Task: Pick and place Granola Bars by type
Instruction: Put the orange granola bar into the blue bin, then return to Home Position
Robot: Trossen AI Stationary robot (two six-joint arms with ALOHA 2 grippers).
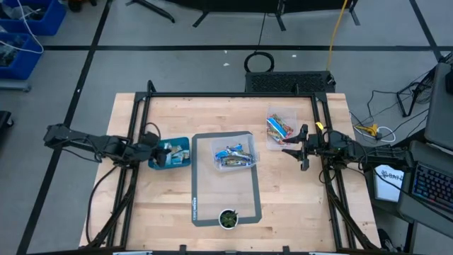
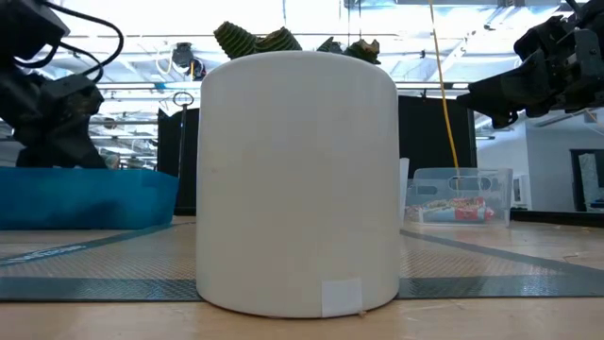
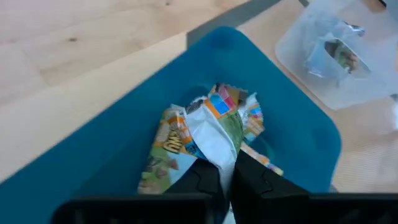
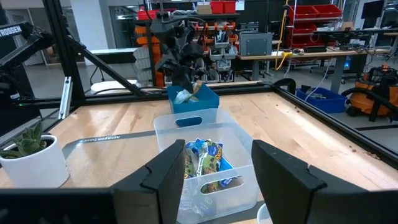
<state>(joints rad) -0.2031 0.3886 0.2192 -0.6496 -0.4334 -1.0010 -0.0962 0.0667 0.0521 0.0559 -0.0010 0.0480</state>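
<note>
My left gripper (image 1: 154,147) slants down into the blue bin (image 1: 177,154) at the table's left and is shut on a granola bar in a white and green wrapper (image 3: 221,124). Other bars (image 3: 166,149) lie beneath it in that bin. Blue-wrapped bars (image 1: 235,154) fill a clear bin (image 1: 249,142) on the grey mat. A second clear bin (image 1: 282,127) at the far right holds blue and orange-red bars. My right gripper (image 1: 301,149) hangs open and level at the table's right, facing the middle bin (image 4: 205,162). My left gripper pinches the bar's near end (image 3: 219,152) between its two fingers (image 3: 202,175), coming slantwise from above and from the table's left. The fingers lie along the bar. The bar points away from them, down over the other bars in the blue bin; whether it rests on them I cannot tell.
A small green plant in a white pot (image 1: 228,218) stands on the mat's near edge and fills the middle of the low view (image 2: 297,179). A black frame rail (image 1: 226,95) runs along the table's far edge and down both sides. Bare wood lies near left and near right.
</note>
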